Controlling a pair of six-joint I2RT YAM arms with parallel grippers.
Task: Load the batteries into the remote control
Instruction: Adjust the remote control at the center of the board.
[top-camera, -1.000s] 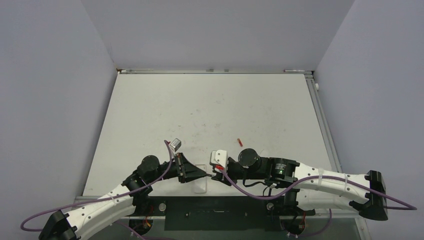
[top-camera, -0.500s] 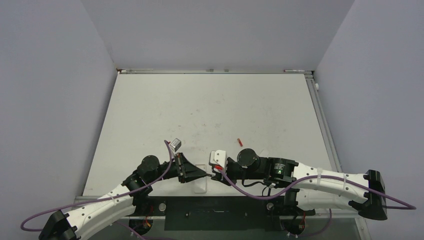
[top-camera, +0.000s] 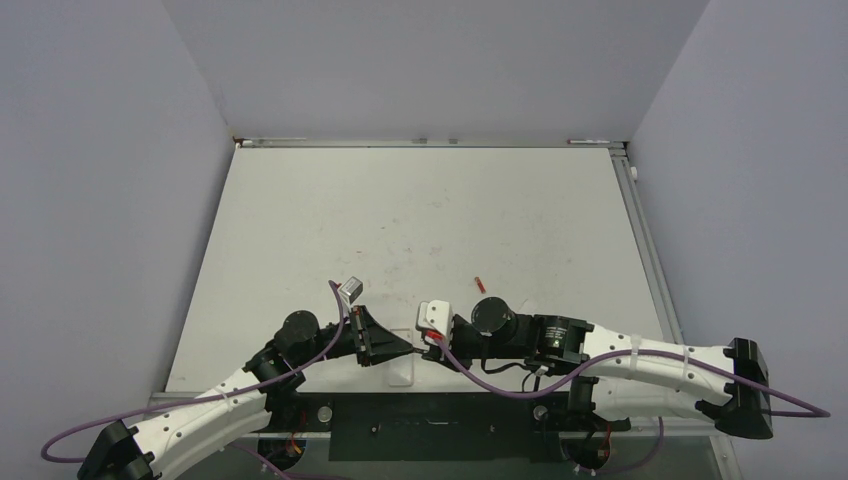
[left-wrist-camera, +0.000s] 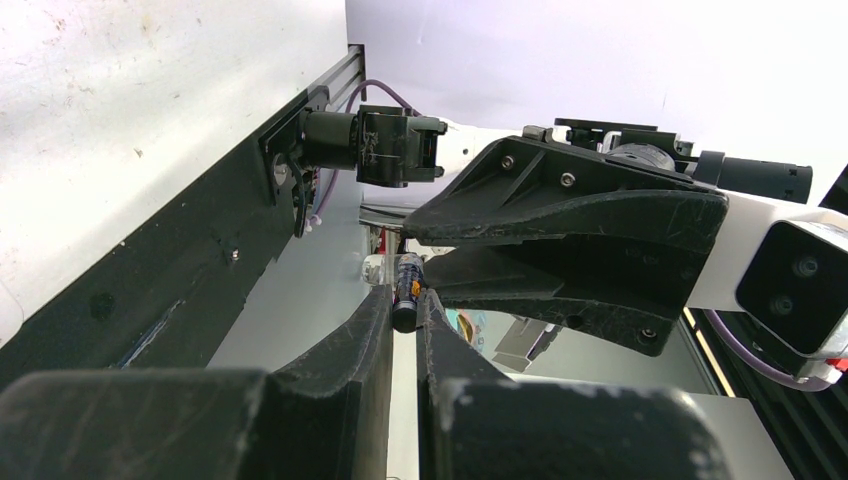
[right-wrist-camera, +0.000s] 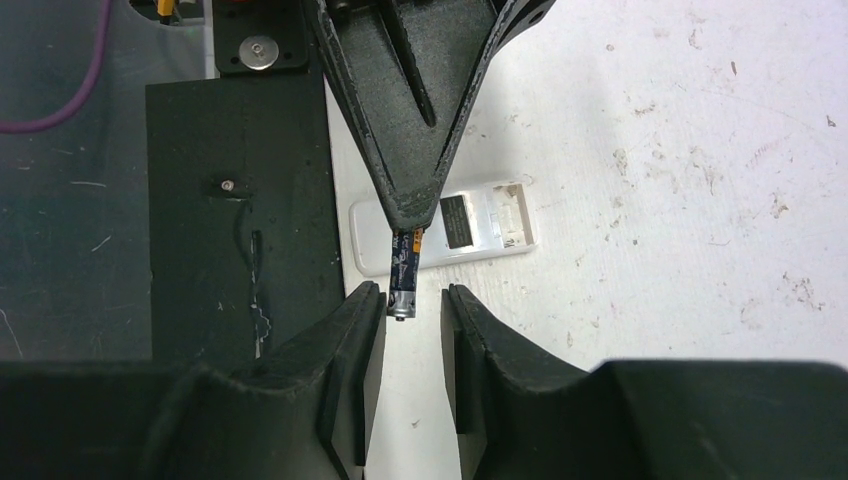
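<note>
Scuffed white table (top-camera: 420, 220), pale lilac walls (top-camera: 430, 60), black front rail (top-camera: 430, 428)

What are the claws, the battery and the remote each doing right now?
Left claw: shut on the battery.
Right claw: open, straddling the battery's free end.
Battery: gripped at one end by the left claw.
Remote: lying flat on the table, untouched.

A robotics lab cell: plain grey panels (top-camera: 430, 60) box in a scuffed white tabletop (top-camera: 420, 200), robot arms (top-camera: 650, 365) bolted at its near edge.
</note>
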